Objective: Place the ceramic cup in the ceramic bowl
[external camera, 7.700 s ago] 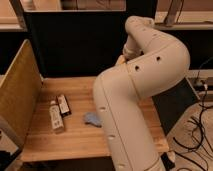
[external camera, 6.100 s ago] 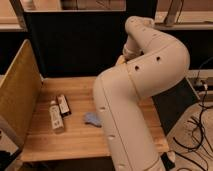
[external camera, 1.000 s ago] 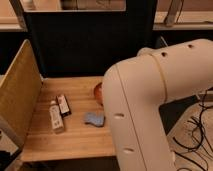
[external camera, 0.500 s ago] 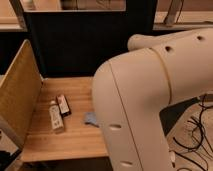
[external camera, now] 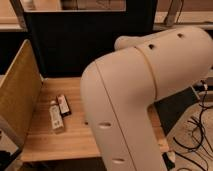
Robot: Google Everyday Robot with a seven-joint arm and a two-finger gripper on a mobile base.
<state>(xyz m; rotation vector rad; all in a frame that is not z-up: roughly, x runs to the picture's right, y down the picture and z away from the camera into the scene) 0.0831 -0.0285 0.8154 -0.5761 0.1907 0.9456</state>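
A bottle and a small box on table (external camera: pixel 45 146) (labels unreadable); arm (external camera: pixel 150 95) hides the pincer.

Arm (external camera: pixel 145 100) over table (external camera: pixel 50 142), tool unseen

- The robot arm (external camera: pixel 145 100), filling the centre and right of the frame, is cream-white with a few small dark holes.
- The gripper is hidden behind that arm, so its colour cannot be told.
- The table (external camera: pixel 75 137) is light honey wood with a faint grain.
- The side panel (external camera: pixel 17 95) at left is mustard-tan and finely textured.
- The back panel (external camera: pixel 85 45) is black.
- The pale bottle (external camera: pixel 56 119) is beige-white, and the small box (external camera: pixel 63 104) beside it is mostly white with a dark edge.
- The cables (external camera: pixel 200 132) at lower right are black.
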